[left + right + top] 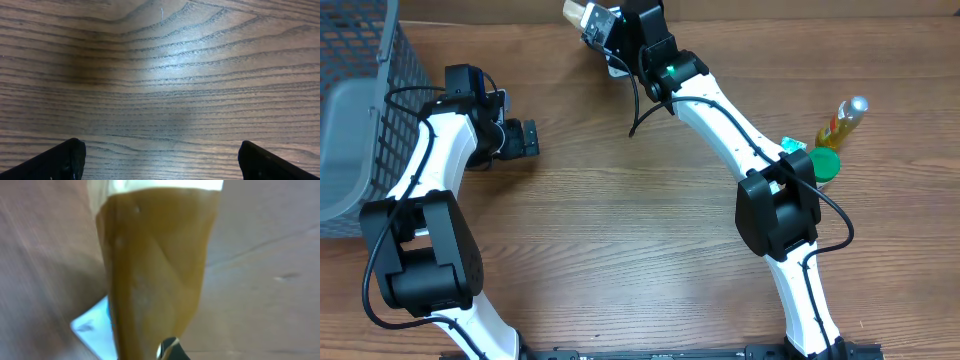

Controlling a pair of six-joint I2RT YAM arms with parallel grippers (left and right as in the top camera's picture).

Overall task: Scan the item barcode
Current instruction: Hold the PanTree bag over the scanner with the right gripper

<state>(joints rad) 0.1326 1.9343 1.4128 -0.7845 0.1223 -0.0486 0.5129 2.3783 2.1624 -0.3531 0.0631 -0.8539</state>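
The item [582,16] is a thin, soft brown packet with a pale top, held up at the table's far edge. My right gripper [604,27] is shut on it. In the right wrist view the item [155,265] fills the middle of the frame, blurred, and one dark fingertip [171,350] shows beside its lower end. I see no barcode in any view. My left gripper [527,138] hangs over the left part of the table. Its jaws are open and wide apart, with only bare wood between the fingers [65,161].
A grey mesh basket [365,110] stands at the left edge. A yellow bottle with a silver cap [843,122] and a green-lidded thing [825,165] sit at the right. Something flat and white [616,68] lies under the right wrist, seen pale blue-white [92,330] behind the item.
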